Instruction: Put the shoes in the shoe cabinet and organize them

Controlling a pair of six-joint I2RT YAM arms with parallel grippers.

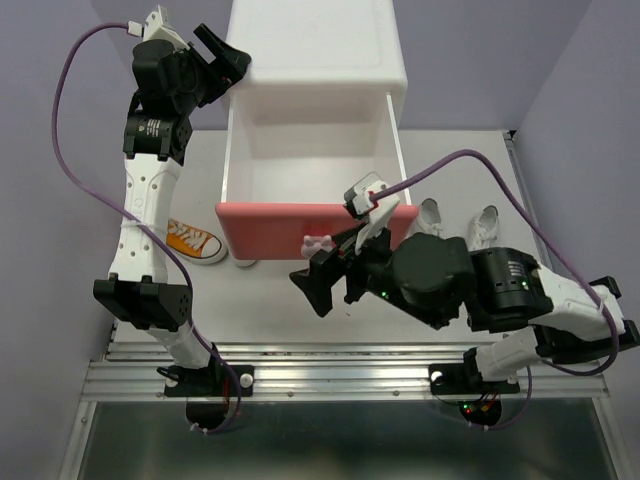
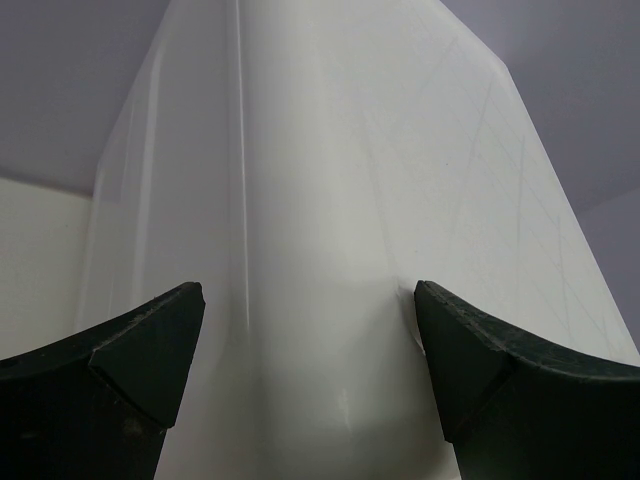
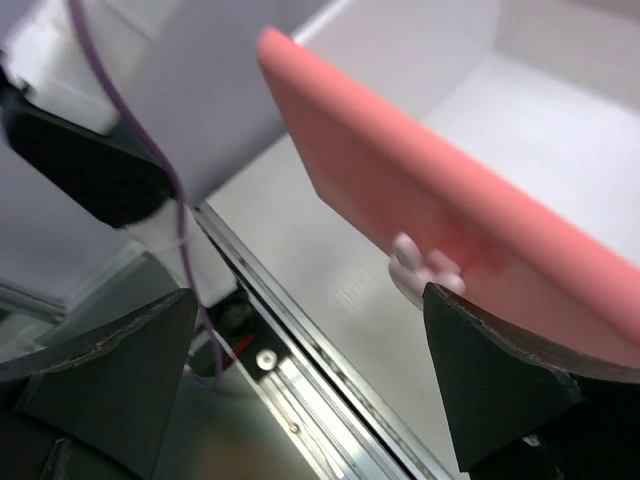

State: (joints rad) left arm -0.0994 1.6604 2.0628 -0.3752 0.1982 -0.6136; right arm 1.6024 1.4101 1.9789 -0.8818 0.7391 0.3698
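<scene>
The shoe cabinet (image 1: 315, 50) stands at the back of the table, its top drawer pulled out, with a salmon-pink front (image 1: 290, 225) and a bunny knob (image 1: 318, 243). The drawer's white inside (image 1: 310, 170) holds nothing. One orange shoe (image 1: 195, 243) lies left of the drawer. Two white shoes (image 1: 428, 215) (image 1: 487, 225) lie to its right, partly behind my right arm. My left gripper (image 1: 230, 55) is open, its jaws astride the cabinet's front left corner (image 2: 330, 200). My right gripper (image 1: 335, 265) is open just in front of the knob (image 3: 425, 272), holding nothing.
A metal rail (image 1: 330, 375) runs along the table's near edge, also seen in the right wrist view as the rail (image 3: 320, 350). A purple cable (image 1: 470, 160) loops over the table right of the drawer. Purple walls close in the sides.
</scene>
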